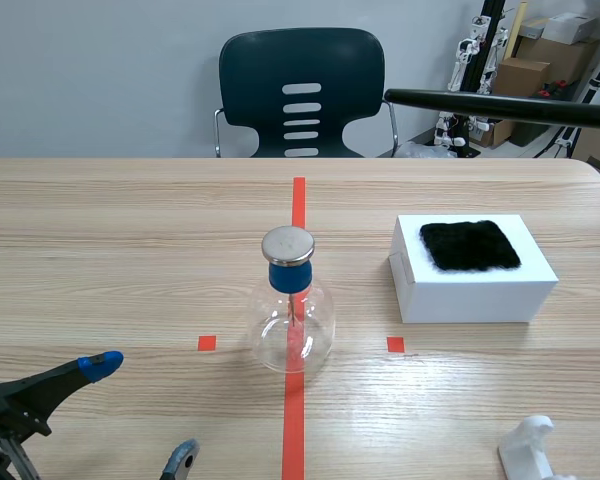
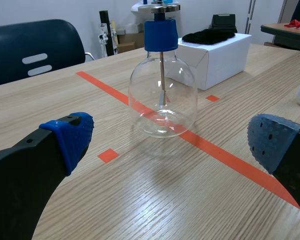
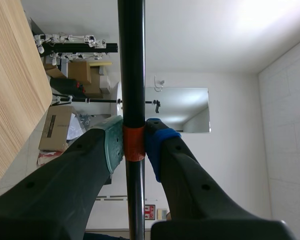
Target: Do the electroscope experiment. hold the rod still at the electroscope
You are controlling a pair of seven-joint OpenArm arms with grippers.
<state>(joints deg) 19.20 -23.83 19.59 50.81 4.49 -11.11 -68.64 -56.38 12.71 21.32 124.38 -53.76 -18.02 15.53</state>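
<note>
One camera looks across the table (image 1: 130,220) to a chair (image 1: 300,70). The left wrist camera sits low, close to the glass bottle (image 2: 162,100); both see it and the white box (image 1: 475,295). The right wrist camera faces a wall (image 3: 230,150), along the rod (image 3: 131,60).

We see our left gripper (image 2: 172,142) as two thick matte-black fingers, each capped by a blue pad (image 2: 72,136) stippled with small dots. A small round recess shows in the black body behind one. Our right gripper (image 3: 134,142) has the same blocky black fingers, but its pads differ — one grey-green pad (image 3: 114,144), one blue — with a round hole in each finger.
</note>
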